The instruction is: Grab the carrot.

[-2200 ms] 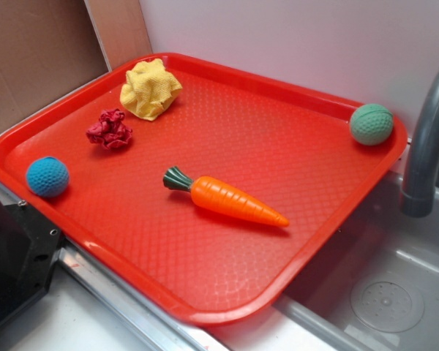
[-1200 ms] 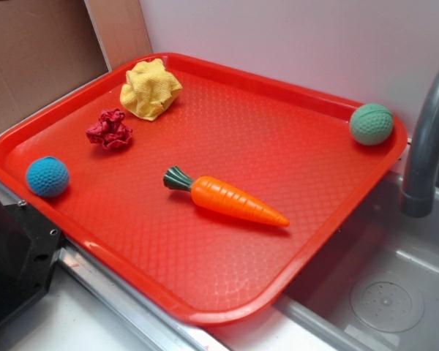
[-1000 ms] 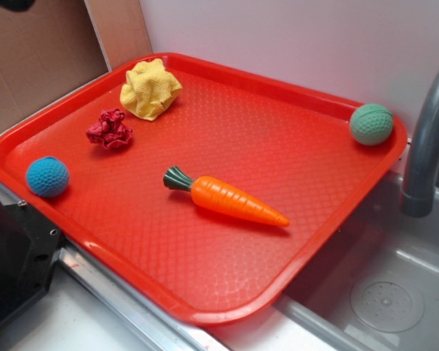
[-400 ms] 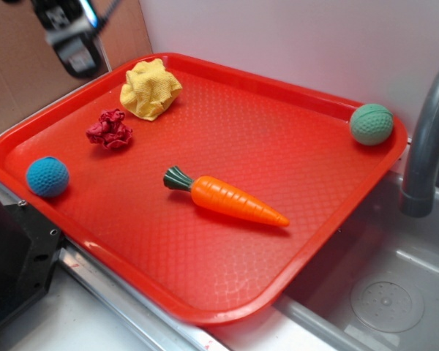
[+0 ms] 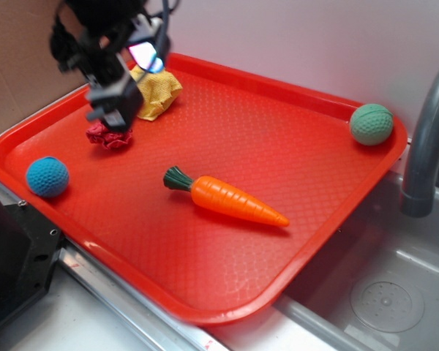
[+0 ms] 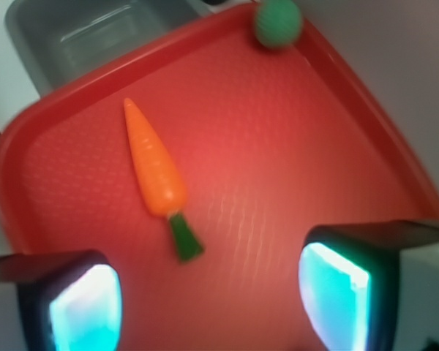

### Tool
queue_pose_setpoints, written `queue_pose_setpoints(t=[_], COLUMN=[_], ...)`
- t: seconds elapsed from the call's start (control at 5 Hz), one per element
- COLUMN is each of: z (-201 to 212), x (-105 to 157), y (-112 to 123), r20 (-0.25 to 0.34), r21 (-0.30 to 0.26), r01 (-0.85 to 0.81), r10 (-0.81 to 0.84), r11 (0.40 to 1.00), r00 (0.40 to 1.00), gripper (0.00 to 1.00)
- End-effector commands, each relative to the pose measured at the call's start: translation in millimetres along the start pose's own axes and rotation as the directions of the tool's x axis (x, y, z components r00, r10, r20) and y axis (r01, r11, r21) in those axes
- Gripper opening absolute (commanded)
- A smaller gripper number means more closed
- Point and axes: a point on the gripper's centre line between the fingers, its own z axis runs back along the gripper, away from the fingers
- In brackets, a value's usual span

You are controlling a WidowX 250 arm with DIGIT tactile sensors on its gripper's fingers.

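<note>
The carrot (image 5: 225,197) lies flat near the middle of the red tray (image 5: 293,146), its green stem cap toward the tray's left side and its tip toward the sink (image 5: 380,292) side; nothing touches it. In the wrist view the carrot (image 6: 155,172) is soft with motion blur, so its grooves cannot be made out, and it lies ahead of the fingers, between their lines but well clear of both. The gripper (image 5: 117,99) hangs over the far left part of the tray, well apart from the carrot, and its dark body is blurred in the exterior view. It hides part of the yellow crumpled cloth (image 5: 163,91) and the upper edge of the red crumpled cloth (image 5: 111,136); whether it touches either cannot be told. The wrist view shows its two fingers (image 6: 336,296) spread wide with bare tray between them and nothing held, their pads glowing pale cyan and their lower ends cut off by the frame. A blue ball (image 5: 47,177) sits near the tray's left rim, and a green ball (image 5: 371,123) rests in the far right corner, again blurred in the wrist view (image 6: 277,23). A grey faucet (image 5: 428,139) rises at the right edge, partly cut off.
</note>
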Motion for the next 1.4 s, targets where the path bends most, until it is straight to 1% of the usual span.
queue_pose_setpoints(t=[0.0, 0.2, 0.4, 0.6, 0.8, 1.0, 1.2], z=[-43, -67, -83, -91, -88, -81, -48], x=[25, 30, 32, 30, 27, 23, 15], y=[-13, -17, -26, -32, -29, -15, -1], r20=[0.047, 0.0, -0.048, -0.074, -0.08, -0.121, -0.188], r21=[-0.108, -0.16, -0.169, -0.17, -0.155, -0.142, -0.03], r01=[0.229, 0.234, 0.239, 0.237, 0.226, 0.109, -0.12], r10=[-0.225, -0.237, -0.25, -0.252, -0.24, -0.127, 0.112], r11=[0.967, 0.959, 0.956, 0.957, 0.962, 0.984, 0.992], r00=[0.973, 0.972, 0.967, 0.965, 0.967, 0.985, 0.976], gripper=[1.0, 1.0, 1.0, 0.66, 0.0, 0.0, 0.0])
